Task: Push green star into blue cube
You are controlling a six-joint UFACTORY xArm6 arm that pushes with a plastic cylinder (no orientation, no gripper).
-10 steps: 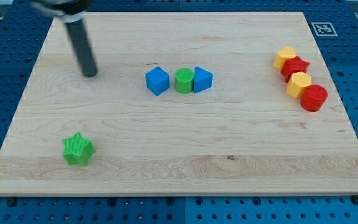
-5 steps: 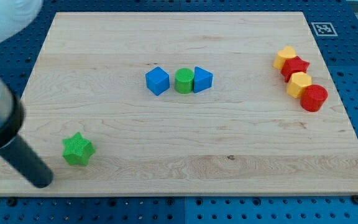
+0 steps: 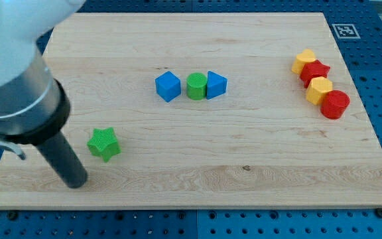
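The green star [image 3: 103, 144] lies on the wooden board at the lower left. The blue cube [image 3: 168, 86] sits near the board's middle, up and to the right of the star, at the left end of a row. My tip [image 3: 76, 182] rests on the board just below and to the left of the star, a short gap away. The arm's grey and white body fills the view's upper left corner.
A green cylinder [image 3: 196, 86] and a blue triangular block [image 3: 216, 85] touch in a row right of the blue cube. At the right edge stand a yellow block [image 3: 304, 61], a red star [image 3: 315, 71], a yellow block [image 3: 319, 89] and a red cylinder [image 3: 335, 104].
My tip moved from the upper left down to the lower left, then right and up. The green star slid up and to the right, toward the blue cube.
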